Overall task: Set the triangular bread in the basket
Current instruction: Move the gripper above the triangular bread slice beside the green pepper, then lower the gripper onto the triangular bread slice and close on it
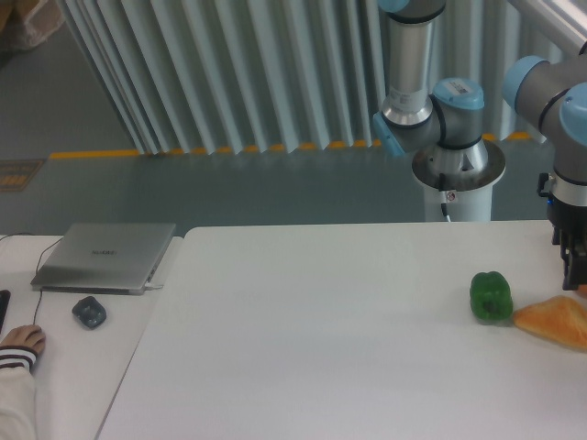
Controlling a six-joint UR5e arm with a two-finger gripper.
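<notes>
The triangular bread [556,322], a flat golden-orange wedge, lies on the white table [321,339] at the far right edge, partly cut off by the frame. My gripper [576,271] hangs well above the bread's far end, at the frame's right edge. Its fingers are dark and partly cut off, so I cannot tell whether they are open or shut. No basket shows in this view.
A glossy green bell pepper [491,296] sits just left of the bread, almost touching it. A closed laptop [105,256], a mouse [89,312] and a person's hand [20,342] are on the left desk. The arm's base [456,174] stands behind the table.
</notes>
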